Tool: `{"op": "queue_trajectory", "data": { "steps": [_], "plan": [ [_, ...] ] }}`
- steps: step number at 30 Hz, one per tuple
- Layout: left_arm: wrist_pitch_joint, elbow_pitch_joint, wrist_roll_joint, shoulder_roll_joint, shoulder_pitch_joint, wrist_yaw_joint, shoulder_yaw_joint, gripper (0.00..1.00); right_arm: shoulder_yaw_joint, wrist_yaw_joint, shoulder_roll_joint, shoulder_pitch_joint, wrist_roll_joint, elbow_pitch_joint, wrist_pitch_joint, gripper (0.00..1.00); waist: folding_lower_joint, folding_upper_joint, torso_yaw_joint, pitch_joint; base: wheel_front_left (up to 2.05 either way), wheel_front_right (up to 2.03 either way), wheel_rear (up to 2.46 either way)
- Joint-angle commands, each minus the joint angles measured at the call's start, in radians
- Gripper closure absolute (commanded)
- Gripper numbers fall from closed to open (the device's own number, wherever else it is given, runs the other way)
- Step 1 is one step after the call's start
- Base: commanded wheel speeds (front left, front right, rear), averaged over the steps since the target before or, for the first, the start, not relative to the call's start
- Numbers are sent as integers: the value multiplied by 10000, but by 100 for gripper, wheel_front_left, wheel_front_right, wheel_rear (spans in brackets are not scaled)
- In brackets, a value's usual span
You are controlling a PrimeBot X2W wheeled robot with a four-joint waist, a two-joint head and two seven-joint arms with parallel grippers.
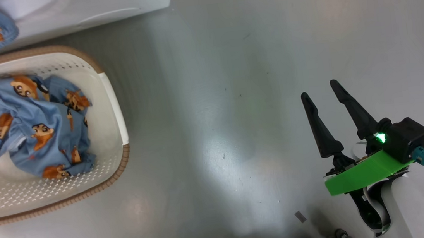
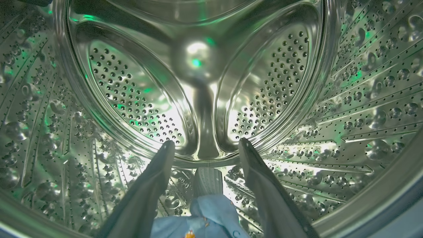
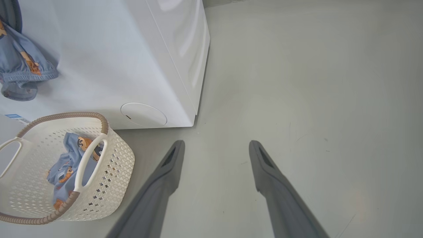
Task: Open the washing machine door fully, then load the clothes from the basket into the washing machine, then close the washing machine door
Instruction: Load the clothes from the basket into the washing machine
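Withdraw wide-open left gripper slowly from perforated steel drum to avoid snagging and dragging out light blue cartoon-print garment lying beneath.

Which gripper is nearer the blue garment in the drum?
Left. The left gripper is inside the drum, open, above the garment; the right gripper hangs open over the floor outside.

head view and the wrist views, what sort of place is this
Likely a laundry corner, though home or test room I cannot tell: a white washing machine, a basket of clothes on a bare grey floor, and a perforated steel drum.
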Motion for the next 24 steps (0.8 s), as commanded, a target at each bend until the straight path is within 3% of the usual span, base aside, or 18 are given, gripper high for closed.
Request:
{"op": "queue_trajectory", "data": {
  "steps": [1, 14, 24],
  "plan": [
    [-37, -362, -80, 422, 356, -27, 114, 0, 172, 62, 13, 181, 90, -165, -74, 0, 0, 0, 88, -114, 0, 0, 0],
    [-37, -2070, -769, -129, 2370, -33, -231, 0, -48, 62, 17, 113, 25, -133, -74, 0, 0, 0, 482, -644, 0, 0, 0],
    [-37, -3683, -798, -531, 4476, -34, 85, 0, -69, 62, 69, 144, 21, -133, -74, 0, 0, 0, 620, -876, 0, 0, 0]
  ]
}}
